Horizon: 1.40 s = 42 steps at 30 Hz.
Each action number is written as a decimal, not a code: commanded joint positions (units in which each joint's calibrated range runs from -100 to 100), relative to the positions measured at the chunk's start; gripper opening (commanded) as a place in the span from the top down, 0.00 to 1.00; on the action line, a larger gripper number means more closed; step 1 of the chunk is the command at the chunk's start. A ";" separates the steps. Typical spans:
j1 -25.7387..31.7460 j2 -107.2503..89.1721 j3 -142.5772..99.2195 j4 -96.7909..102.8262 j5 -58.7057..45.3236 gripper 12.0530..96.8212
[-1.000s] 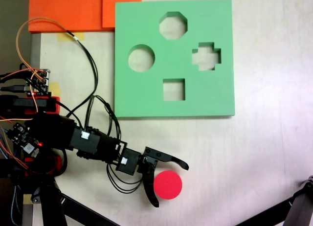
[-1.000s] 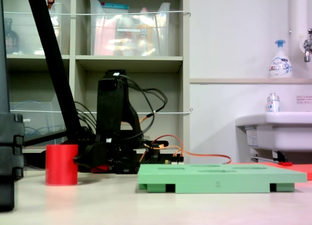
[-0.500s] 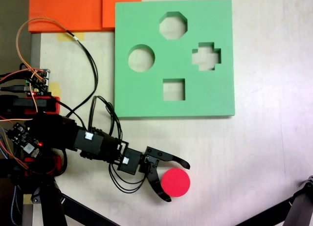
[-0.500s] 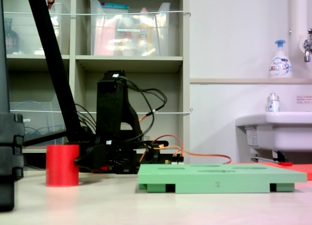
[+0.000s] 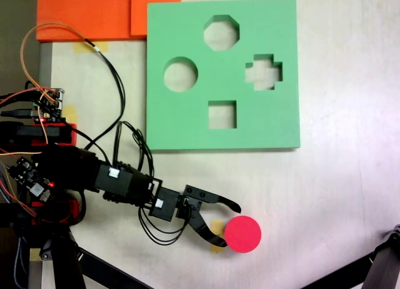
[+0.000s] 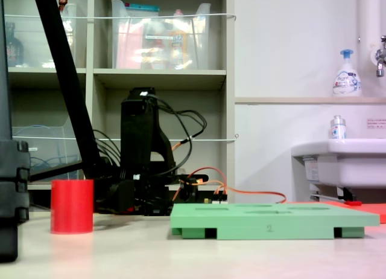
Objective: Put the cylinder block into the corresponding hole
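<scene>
The cylinder block (image 5: 243, 234) is a red cylinder standing upright on the pale table, at the lower middle of the top-down fixed view. It also stands at the left (image 6: 72, 206) in the side fixed view. My gripper (image 5: 230, 226) lies just left of it, mostly closed, with the block at its fingertips rather than between the jaws. The lower fingertip (image 5: 220, 243) touches or nearly touches the block's left edge. The corresponding hole (image 5: 180, 74) is the round cut-out at the left of the green foam board (image 5: 187, 126), well above the block.
The board (image 6: 271, 221) also has octagonal (image 5: 221, 32), cross-shaped (image 5: 263, 72) and square (image 5: 222, 114) cut-outs. Orange foam sheets (image 5: 94, 14) lie at the top left. My arm's base, wires and electronics (image 5: 44, 170) fill the left side. A yellow tape mark (image 5: 215, 227) shows between the jaws.
The lower jaw has swung in, narrowing the opening. The red block has slid right and slightly down out of the jaws, uncovering a yellow tape mark.
</scene>
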 commanded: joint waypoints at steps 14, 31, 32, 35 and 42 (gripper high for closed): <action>0.54 8.17 14.61 7.05 2.25 0.21; 0.24 15.71 24.09 5.99 4.20 0.50; 0.24 15.57 23.99 5.89 4.20 0.54; 0.00 13.89 22.69 5.41 4.25 0.62; -0.20 8.87 18.30 3.68 4.25 0.72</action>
